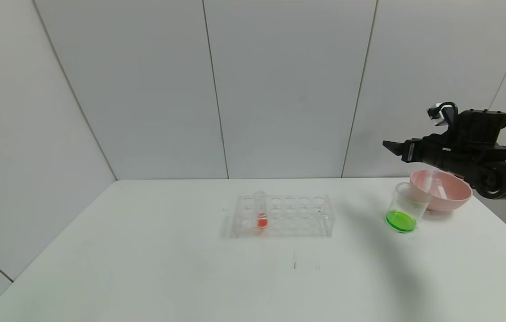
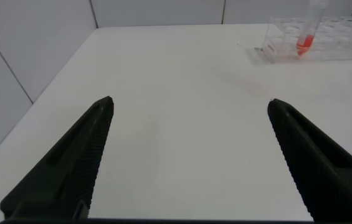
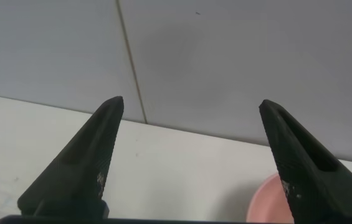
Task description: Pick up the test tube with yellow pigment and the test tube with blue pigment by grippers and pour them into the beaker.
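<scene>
The beaker (image 1: 408, 202) stands on the white table at the right and holds green liquid (image 1: 400, 221). The test tube with yellow pigment and the test tube with blue pigment are not in view. My right gripper (image 1: 391, 146) is open and empty, raised above the beaker and the pink bowl; its wrist view (image 3: 191, 102) shows wide-apart fingers over the table's far edge. My left gripper (image 2: 189, 101) is open and empty over bare table at the left and is outside the head view.
A clear tube rack (image 1: 299, 226) stands mid-table with one tube of orange-red liquid (image 1: 261, 215) in it; both also show in the left wrist view, rack (image 2: 341, 43) and tube (image 2: 306, 34). A pink bowl (image 1: 447, 193) sits behind the beaker, also seen in the right wrist view (image 3: 266, 202).
</scene>
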`<action>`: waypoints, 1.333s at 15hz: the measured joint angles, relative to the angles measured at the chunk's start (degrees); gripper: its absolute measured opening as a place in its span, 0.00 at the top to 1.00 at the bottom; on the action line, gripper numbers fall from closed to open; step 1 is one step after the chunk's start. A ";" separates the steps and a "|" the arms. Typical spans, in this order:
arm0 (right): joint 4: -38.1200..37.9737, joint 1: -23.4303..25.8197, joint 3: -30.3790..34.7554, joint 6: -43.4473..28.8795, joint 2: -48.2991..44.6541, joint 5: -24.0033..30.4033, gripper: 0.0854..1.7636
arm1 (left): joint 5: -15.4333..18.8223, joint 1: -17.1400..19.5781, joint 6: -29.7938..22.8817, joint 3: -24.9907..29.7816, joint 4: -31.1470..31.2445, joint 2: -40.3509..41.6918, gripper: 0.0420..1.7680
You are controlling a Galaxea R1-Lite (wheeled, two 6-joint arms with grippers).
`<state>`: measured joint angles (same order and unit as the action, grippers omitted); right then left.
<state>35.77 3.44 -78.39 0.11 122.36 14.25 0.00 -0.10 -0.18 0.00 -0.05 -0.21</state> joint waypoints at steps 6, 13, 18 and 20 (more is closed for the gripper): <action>1.58 -2.73 11.00 -1.01 -13.81 -0.16 0.07 | 0.00 0.00 0.02 0.00 -0.02 0.00 0.00; 6.70 -2.23 32.77 -1.55 -43.31 1.24 0.05 | 0.00 0.00 0.00 0.00 -0.02 0.00 0.00; 6.35 -2.40 44.08 -1.66 -67.40 2.77 0.04 | 0.00 0.00 0.00 0.00 0.00 0.00 0.00; 6.16 -2.40 47.77 -1.67 -76.13 2.72 0.04 | 0.00 0.00 0.00 0.00 0.02 0.00 0.00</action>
<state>41.92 1.04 -30.61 -1.56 46.23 16.97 0.00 -0.10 -0.18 0.00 -0.02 -0.21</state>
